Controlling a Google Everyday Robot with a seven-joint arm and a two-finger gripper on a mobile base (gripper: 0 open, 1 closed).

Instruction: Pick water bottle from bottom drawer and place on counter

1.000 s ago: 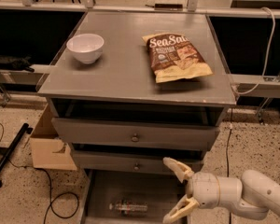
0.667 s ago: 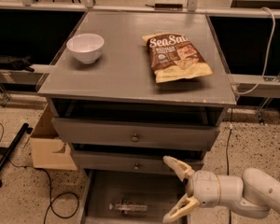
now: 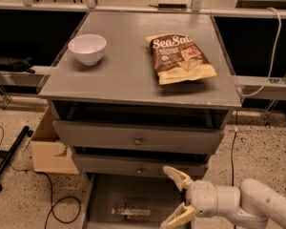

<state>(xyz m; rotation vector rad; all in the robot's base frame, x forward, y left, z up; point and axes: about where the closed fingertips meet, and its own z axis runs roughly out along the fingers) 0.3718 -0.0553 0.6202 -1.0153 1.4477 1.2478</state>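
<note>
The water bottle lies on its side on the floor of the bottom drawer, which is pulled out at the foot of the cabinet. My gripper hangs over the drawer's right part, to the right of the bottle and apart from it. Its two yellowish fingers are spread open with nothing between them. The counter above is the grey cabinet top.
A white bowl sits on the counter's left and a brown chip bag on its right. Two knobbed drawers stand slightly ajar above the bottom one. A cardboard box and cables lie on the floor at left.
The gripper has shifted a little to the left, toward the bottle, still open. The bottle has not moved.
</note>
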